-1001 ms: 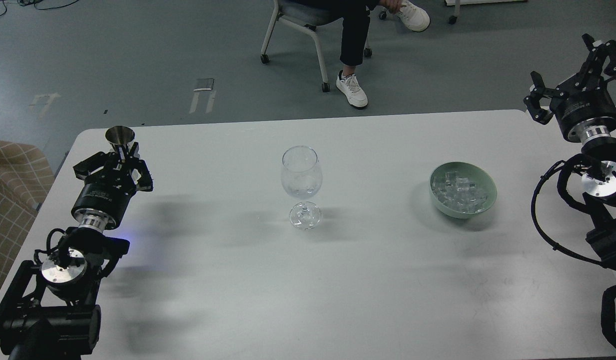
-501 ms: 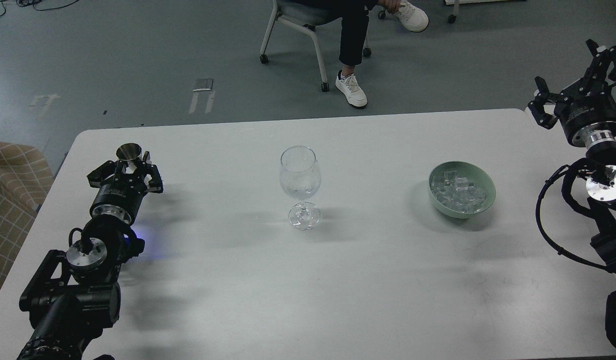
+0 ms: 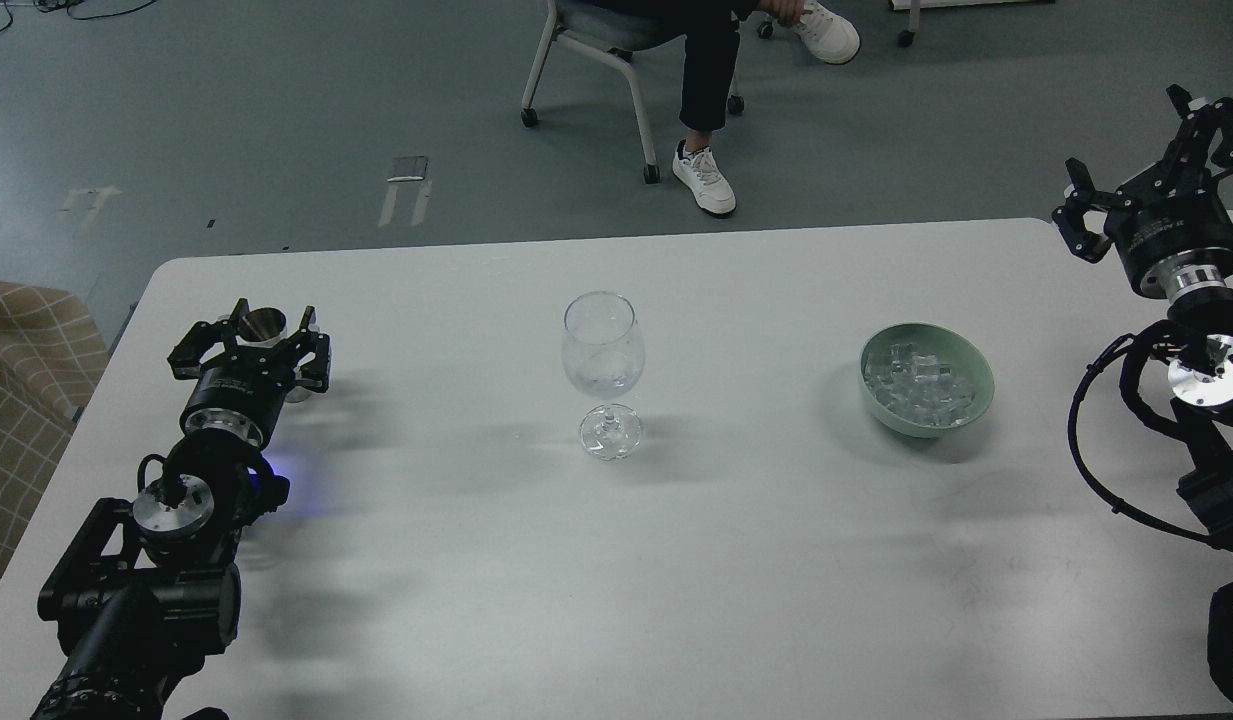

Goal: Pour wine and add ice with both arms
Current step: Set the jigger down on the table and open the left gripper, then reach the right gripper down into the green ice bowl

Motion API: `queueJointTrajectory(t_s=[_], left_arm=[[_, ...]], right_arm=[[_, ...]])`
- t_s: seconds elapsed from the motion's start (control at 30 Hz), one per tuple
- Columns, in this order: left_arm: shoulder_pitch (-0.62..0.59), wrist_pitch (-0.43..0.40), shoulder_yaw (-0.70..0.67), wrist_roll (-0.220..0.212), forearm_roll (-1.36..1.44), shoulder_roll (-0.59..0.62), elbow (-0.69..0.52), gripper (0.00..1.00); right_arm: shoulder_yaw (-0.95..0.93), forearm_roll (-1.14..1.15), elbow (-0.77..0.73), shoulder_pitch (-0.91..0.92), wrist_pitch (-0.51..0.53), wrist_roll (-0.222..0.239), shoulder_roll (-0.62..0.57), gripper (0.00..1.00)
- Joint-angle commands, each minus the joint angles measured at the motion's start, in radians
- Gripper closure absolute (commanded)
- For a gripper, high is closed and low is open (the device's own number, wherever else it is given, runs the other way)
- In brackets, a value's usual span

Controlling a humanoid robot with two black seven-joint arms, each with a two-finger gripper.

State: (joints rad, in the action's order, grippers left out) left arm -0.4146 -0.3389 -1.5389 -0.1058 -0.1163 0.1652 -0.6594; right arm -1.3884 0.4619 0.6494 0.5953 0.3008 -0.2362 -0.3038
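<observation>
A clear wine glass (image 3: 603, 360) stands upright at the middle of the white table (image 3: 616, 560). A little clear liquid seems to lie at the bottom of its bowl. A heap of small clear ice cubes (image 3: 921, 386) fills a pale green bowl (image 3: 961, 352) to the right. A small steel cup (image 3: 263, 323) stands on the table at the far left. My left gripper (image 3: 256, 345) is low at the table, its fingers spread open on either side of the cup. My right gripper (image 3: 1141, 150) is open and empty, raised beyond the table's far right corner.
A seated person's legs (image 3: 708, 90) and a wheeled chair (image 3: 586, 60) are on the floor beyond the table's far edge. A checkered beige cushion (image 3: 26, 350) lies off the table's left edge. My right arm's cables (image 3: 1086, 440) loop over the right edge.
My left gripper came down and toward me with the steel cup, then spread its fingers off it. The cup now stands on the table. The right arm barely moved.
</observation>
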Motion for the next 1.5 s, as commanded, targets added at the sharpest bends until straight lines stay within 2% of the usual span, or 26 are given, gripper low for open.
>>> queueJointTrajectory(t_s=[0.0, 0.07, 0.4, 0.63, 0.77, 1.07, 1.2, 1.37, 1.44, 1.47], left_arm=[[-0.003, -0.003, 0.005, -0.002, 0.004, 0.005, -0.012, 0.09], [-0.003, -0.009, 0.006, -0.006, 0.006, 0.017, -0.048, 0.03], [0.016, -0.002, 0.01, -0.008, 0.009, 0.142, -0.255, 0.02], [0.013, 0.083, 0.034, -0.012, 0.05, 0.226, -0.4, 0.02], [0.007, 0.087, 0.076, -0.009, 0.15, 0.241, -0.471, 0.02], [0.016, 0.089, 0.068, -0.035, 0.144, 0.229, -0.517, 0.02], [0.017, 0.093, 0.06, -0.034, 0.135, 0.215, -0.517, 0.02], [0.019, 0.144, 0.059, -0.02, 0.132, 0.214, -0.514, 0.02], [0.019, 0.172, 0.056, -0.02, 0.132, 0.215, -0.516, 0.02], [0.019, 0.172, 0.056, -0.02, 0.132, 0.215, -0.516, 0.02]], right_arm=[[0.0, 0.0, 0.001, 0.0, 0.0, 0.0, 0.0, 0.0], [0.0, 0.0, 0.001, 0.0, 0.0, 0.0, 0.002, 0.0], [0.002, 0.001, 0.027, 0.0, 0.017, 0.002, -0.054, 0.0], [0.149, 0.052, 0.237, -0.026, 0.017, 0.0, -0.21, 0.0], [0.212, 0.219, 0.325, -0.022, 0.015, -0.002, -0.3, 0.0], [0.258, 0.694, 0.433, -0.043, 0.017, 0.0, -0.432, 0.0], [0.394, 0.903, 0.493, -0.031, 0.017, -0.002, -0.567, 0.0], [0.57, 0.961, 0.503, 0.032, 0.02, -0.02, -0.589, 0.0], [0.717, 1.078, 0.512, 0.09, 0.021, -0.031, -0.594, 0.0], [0.718, 1.078, 0.512, 0.09, 0.021, -0.031, -0.594, 0.0]])
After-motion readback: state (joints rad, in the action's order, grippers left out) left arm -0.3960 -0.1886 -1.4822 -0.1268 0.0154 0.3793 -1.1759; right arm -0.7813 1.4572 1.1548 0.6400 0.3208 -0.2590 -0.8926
